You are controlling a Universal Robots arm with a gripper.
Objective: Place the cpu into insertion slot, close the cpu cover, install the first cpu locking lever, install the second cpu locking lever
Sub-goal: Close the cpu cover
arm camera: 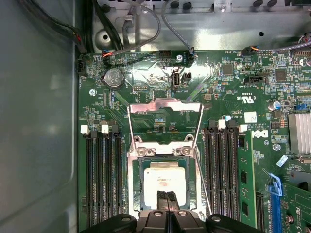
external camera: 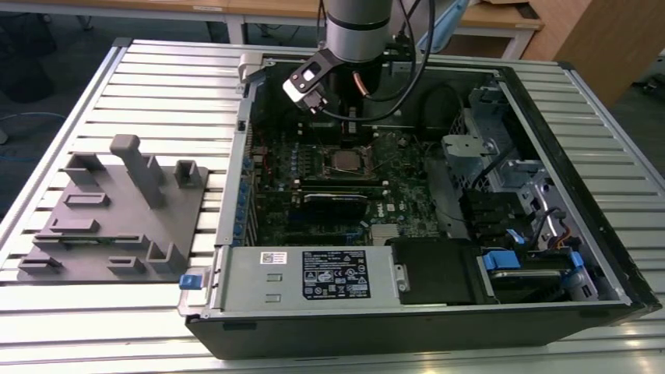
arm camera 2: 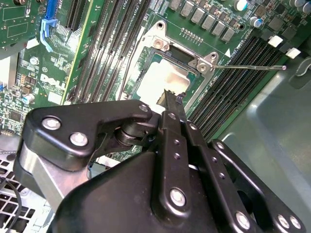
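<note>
The cpu lies flat in the insertion slot, its pale metal face up; the second wrist view shows the cpu in the insertion slot too. The cpu cover is swung open, its frame standing away from the socket with green board showing through its window. A thin locking lever stands unlatched beside the socket and sticks out sideways as a lever in the second wrist view. My gripper hovers over the cpu's near edge, fingers pressed together with nothing visible between them.
Long black memory slots flank the socket on both sides. The arm reaches down into the open computer case. A power supply box sits at the case's front. A grey fixture block stands at the exterior view's left.
</note>
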